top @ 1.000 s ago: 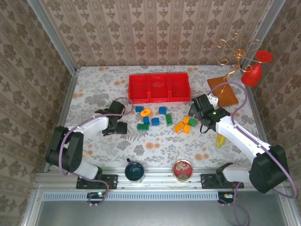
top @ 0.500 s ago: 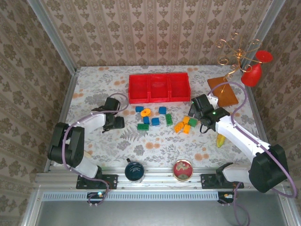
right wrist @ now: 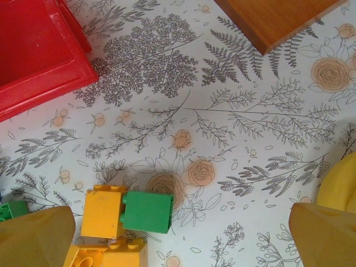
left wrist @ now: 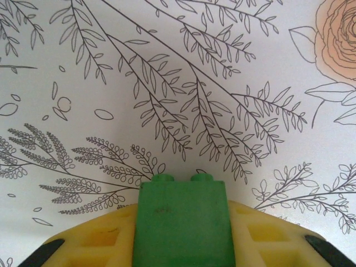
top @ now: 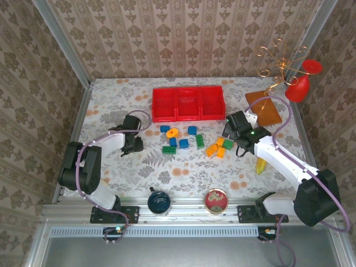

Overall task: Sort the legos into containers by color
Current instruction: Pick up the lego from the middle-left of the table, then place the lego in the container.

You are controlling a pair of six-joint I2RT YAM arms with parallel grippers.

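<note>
A green lego [left wrist: 183, 222] is clamped, studs forward, between the yellow fingers [left wrist: 92, 245] of the left gripper [top: 132, 146]. The gripper sits low over the left half of the table, well apart from the other pieces, and whether the brick rests on the cloth or hangs just off it cannot be told. The right gripper [top: 232, 132] hovers with its jaws spread wide and nothing between them, above the right end of the scatter, where its wrist camera finds an orange-yellow brick [right wrist: 102, 214] touching a second green brick [right wrist: 147, 212]. The loose legos [top: 183, 143], blue, green and orange-yellow, with one orange ring [top: 172, 133] among them, lie at mid-table just in front of the red tray [top: 189, 104], whose three square compartments run side by side toward the far edge. A white tablecloth [top: 111, 100] printed with grey ferns and peach roses covers the whole surface. A wooden board [top: 266, 107] lies at the right near the tray, with a red goblet [top: 303, 83] and a gold wire stand [top: 281, 67] in the far right corner. A yellow banana-shaped object [top: 260, 165] lies beside the right arm. At the near edge, a dark blue cup [top: 159, 201] and a round red tin [top: 216, 200] stand by the aluminium rail [top: 183, 214] that carries both arm bases. Brown damask wallpaper [top: 178, 39] lines the walls on three sides, framed by metal corner posts.
</note>
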